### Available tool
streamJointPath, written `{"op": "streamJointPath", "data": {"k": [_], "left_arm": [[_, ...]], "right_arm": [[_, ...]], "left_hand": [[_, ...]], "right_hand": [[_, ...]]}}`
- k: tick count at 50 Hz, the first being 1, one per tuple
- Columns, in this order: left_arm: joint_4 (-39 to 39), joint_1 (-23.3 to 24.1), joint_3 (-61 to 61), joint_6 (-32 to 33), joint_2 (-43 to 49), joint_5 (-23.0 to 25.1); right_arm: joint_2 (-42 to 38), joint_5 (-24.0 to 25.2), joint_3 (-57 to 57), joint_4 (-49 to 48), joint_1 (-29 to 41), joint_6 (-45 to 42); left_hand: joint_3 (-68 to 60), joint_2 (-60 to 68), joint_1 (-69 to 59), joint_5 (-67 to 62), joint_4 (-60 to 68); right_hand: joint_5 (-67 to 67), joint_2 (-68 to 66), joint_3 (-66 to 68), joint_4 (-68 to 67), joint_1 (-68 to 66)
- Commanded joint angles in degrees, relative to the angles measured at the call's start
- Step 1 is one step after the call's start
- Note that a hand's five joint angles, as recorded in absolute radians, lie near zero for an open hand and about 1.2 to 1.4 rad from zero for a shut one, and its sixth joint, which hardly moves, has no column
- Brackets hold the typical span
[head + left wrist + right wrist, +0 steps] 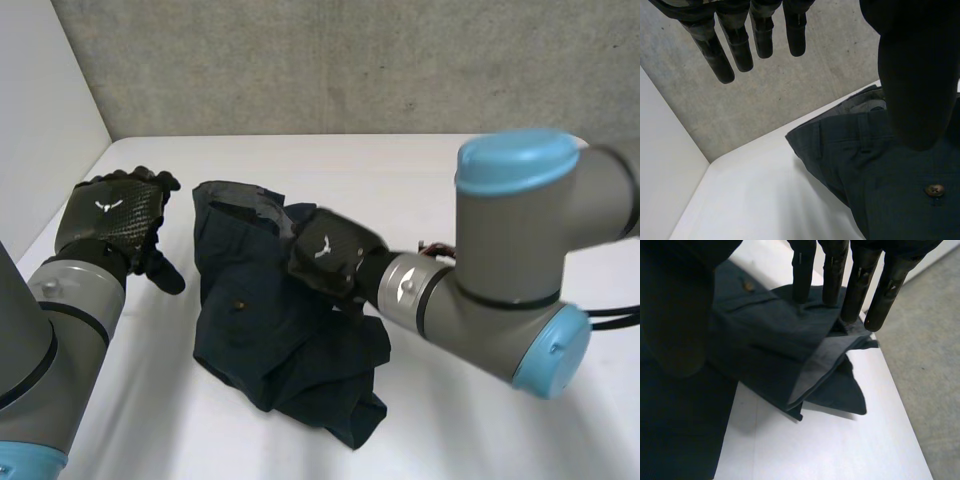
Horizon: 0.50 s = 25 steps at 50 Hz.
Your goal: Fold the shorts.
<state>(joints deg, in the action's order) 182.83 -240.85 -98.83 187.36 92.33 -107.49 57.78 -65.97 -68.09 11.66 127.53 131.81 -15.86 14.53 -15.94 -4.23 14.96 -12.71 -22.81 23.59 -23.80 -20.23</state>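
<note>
Dark navy shorts lie crumpled and partly folded in the middle of the white table. My right hand hovers over their upper middle part. In the right wrist view its fingers hang straight over a folded flap of the shorts whose grey lining shows, and nothing is pinched. My left hand is raised to the left of the shorts, apart from them. Its fingers are straight and spread, and beside its thumb lies the waistband end of the shorts with a brown button.
A grey concrete wall runs along the table's far edge and a white side panel stands at the left. Bare table lies in front of the shorts and to their right, under my right arm.
</note>
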Motion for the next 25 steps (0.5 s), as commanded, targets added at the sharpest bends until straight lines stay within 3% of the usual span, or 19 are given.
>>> {"op": "streamJointPath", "data": {"k": [1, 6, 7, 8, 14, 18, 20, 25], "left_arm": [[-0.01, -0.32, -1.72, -2.61, -0.57, 0.0], [-0.01, -0.4, -3.3, -5.94, -0.66, 0.0], [-0.01, -0.41, -3.65, -6.39, -0.66, 0.0], [-0.01, -0.41, -3.91, -7.0, -0.66, 0.0], [-0.01, 0.03, -5.32, -11.74, -0.48, 1.06], [-0.63, 0.3, -5.15, -15.0, 0.13, 3.86], [-1.24, 0.73, -4.54, -17.53, 0.48, 5.27], [-1.95, 1.0, -2.51, -23.78, 1.8, 5.89]], "right_arm": [[-6.36, 1.19, -4.07, -14.01, 0.09, -5.5], [-9.53, 1.63, -3.28, -21.41, 0.18, -6.12], [-10.23, 1.72, -2.76, -22.37, 0.09, -6.04], [-11.28, 1.89, -1.54, -23.52, 0.09, -5.51], [-10.68, 0.58, 2.78, -23.97, 0.27, -3.32], [-6.2, -3.89, 5.41, -24.14, 0.09, 3.0], [-3.39, -8.46, 6.91, -23.88, 0.09, 6.96], [1.62, -14.97, 8.67, -20.72, 0.18, 8.9]], "left_hand": [[2.28, -0.94, 2.35, 0.64, -1.38], [2.28, -0.95, 2.36, 0.65, -1.38], [2.28, -0.95, 2.36, 0.65, -1.38], [2.28, -0.95, 2.36, 0.65, -1.38], [2.11, -0.78, 2.19, 0.48, -1.21], [2.11, -0.78, 2.19, 0.48, -1.21], [1.94, -0.61, 2.02, 0.31, -1.04], [2.11, -0.78, 2.19, 0.48, -1.21]], "right_hand": [[-13.24, -13.15, 12.36, -12.15, -15.72], [-28.87, -28.78, 27.99, -27.78, -31.35], [-36.91, -36.82, 36.03, -35.83, -39.39], [-57.08, -56.99, 56.2, -56.0, -59.56], [-57.29, -57.19, 56.41, -56.2, -59.77], [-57.29, -57.19, 56.41, -56.2, -59.77], [-57.29, -57.19, 56.41, -56.2, -59.77], [-57.29, -57.19, 56.41, -56.2, -59.77]]}}
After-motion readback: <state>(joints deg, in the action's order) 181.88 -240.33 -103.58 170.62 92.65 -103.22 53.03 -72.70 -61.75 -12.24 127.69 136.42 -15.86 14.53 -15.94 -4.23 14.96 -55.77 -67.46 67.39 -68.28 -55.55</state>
